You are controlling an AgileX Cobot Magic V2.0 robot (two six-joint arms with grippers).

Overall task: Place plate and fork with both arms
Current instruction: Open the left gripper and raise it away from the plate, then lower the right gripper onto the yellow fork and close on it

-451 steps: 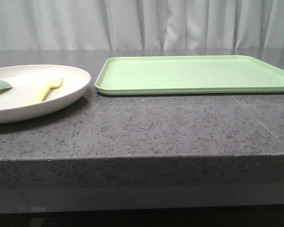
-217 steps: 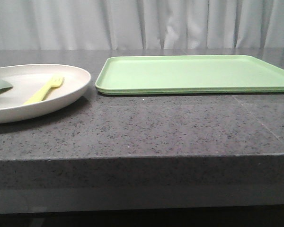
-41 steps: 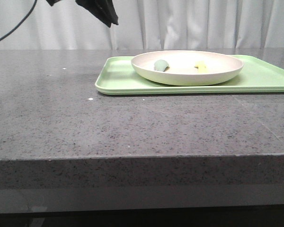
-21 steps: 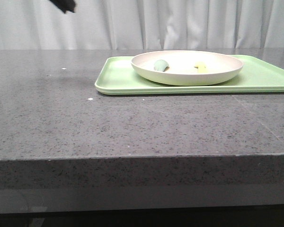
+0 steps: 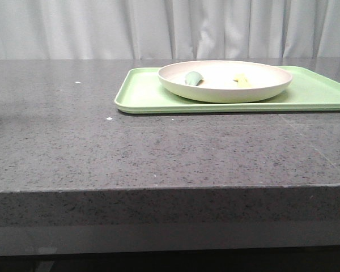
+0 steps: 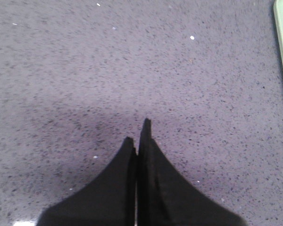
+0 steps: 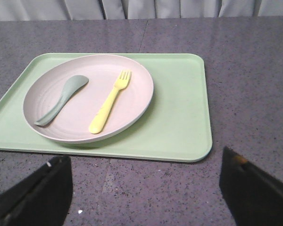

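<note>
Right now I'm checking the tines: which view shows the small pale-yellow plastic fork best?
The right wrist view: the small pale-yellow plastic fork lies whole, seen from above, tines and handle clear. The front view shows only a low yellow sliver. The left wrist view shows none.

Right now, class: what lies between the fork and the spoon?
Only bare plate surface separates fork and spoon; the right wrist view shows it.

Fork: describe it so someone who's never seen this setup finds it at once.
Find the light-green tray on the dark speckled table; a round cream plate sits on it. Two utensils lie inside the plate, apart from each other. The fork is the pale-yellow one with short tines, not the grey-green spoon beside it.
</note>
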